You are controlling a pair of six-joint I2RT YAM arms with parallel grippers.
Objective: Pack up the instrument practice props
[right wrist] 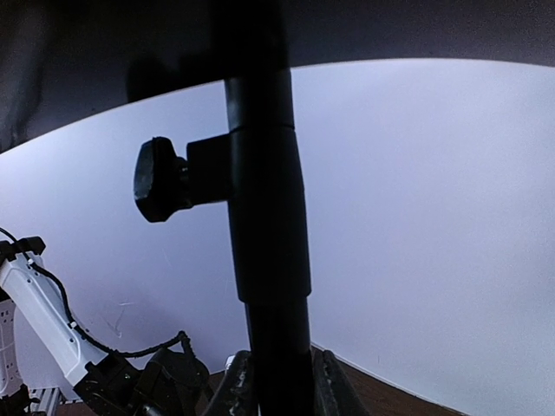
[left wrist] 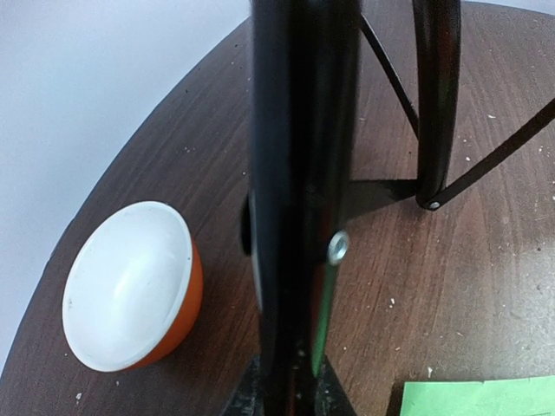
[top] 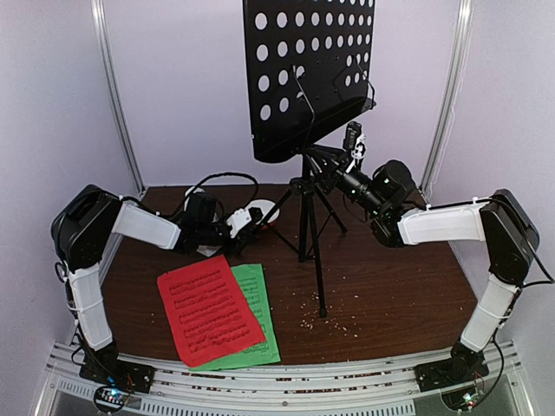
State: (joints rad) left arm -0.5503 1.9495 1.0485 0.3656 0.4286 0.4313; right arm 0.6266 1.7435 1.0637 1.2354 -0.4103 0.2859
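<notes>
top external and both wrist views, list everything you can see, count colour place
music stand: 1, black, tripod at back centre of the table, perforated desk on top
red sheet-music page: 1, red, front left, overlapping the green one
green page: 1, green, partly under the red page
bowl: 1, white inside, orange outside, back left beside the tripod
crumbs: many, pale, scattered near the front tripod foot
table: 1, dark brown wood
cable: 1, black, looped at back left
left tool: 1, black, around a tripod leg, grip unclear
right tool: 1, black, closed on the stand's pole
</notes>
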